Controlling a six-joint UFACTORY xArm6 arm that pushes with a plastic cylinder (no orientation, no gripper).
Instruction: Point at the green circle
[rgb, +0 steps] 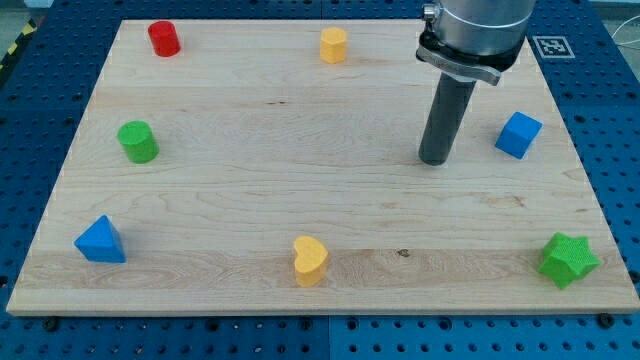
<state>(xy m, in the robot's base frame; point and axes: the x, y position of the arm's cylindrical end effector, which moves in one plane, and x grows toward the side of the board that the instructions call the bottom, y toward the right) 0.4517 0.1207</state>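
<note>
Blue pegboard surrounds a pale wooden board (300, 180) that fills most of the view, with seven small blocks spread around its margins. Right of the board's centre, near mid-height, my tip (435, 160) rests on bare wood at the end of a straight dark rod, which has no jaws and holds nothing, and it touches no block. Nearest to it is the blue cube (518, 134), just off to the right by the board's right edge, with a clear gap between the two. A yellow hexagon (333, 45) sits up and to the left of the tip, close to the top edge near its middle. The green circle (138, 141), the block named in the task, stands by the left edge, a little above mid-height, well apart from the tip across the width of the board. A red cylinder (164, 38) occupies the top-left corner, above the green circle. A blue triangle (100, 241) lies near the bottom-left corner. A yellow heart (310, 261) sits near the middle of the bottom edge, and a green star (568, 260) rests in the bottom-right corner.
</note>
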